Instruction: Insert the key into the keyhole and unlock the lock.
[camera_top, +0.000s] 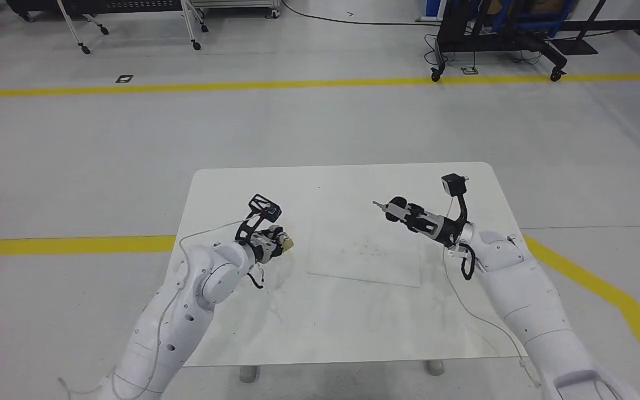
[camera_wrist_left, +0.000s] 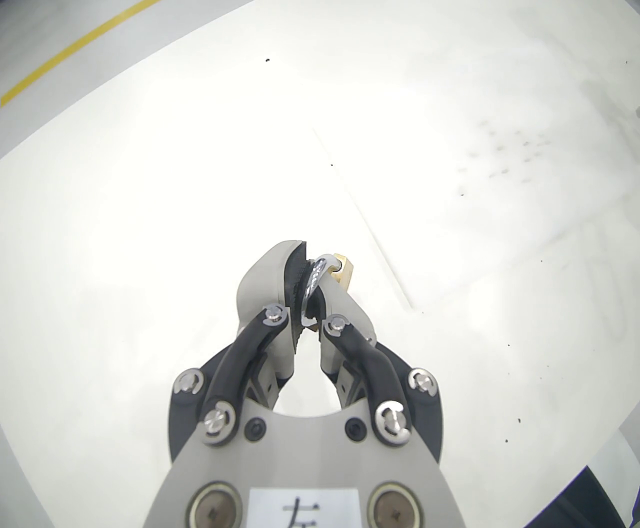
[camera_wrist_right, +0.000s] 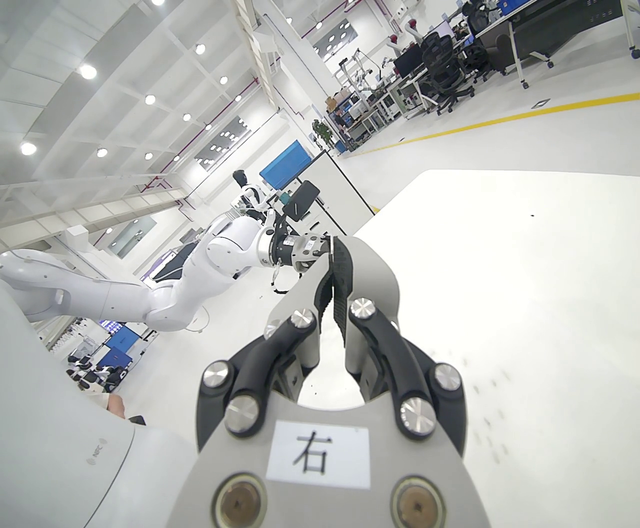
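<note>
The left gripper was clamped on the silver shackle of a small brass padlock. The padlock's body jutted past the fingertips and was held off the white rectangular table. The gripper hung over the table's left part, a little inside the left edge, with the padlock pointing toward the middle.

The right gripper stood over the right part, well apart from the padlock, with its ribbed black pads pressed together. In the top view a thin silver key stuck out from its fingertips toward the left arm. The right wrist view hid the key between the pads.

An open stretch of tabletop lay between the two grippers. A thin clear sheet lay flat there near the centre, and in the left wrist view its edge ran just beside the padlock. Both grippers sat well inside the far and near edges of the table. Grey floor with a yellow line surrounded it.
</note>
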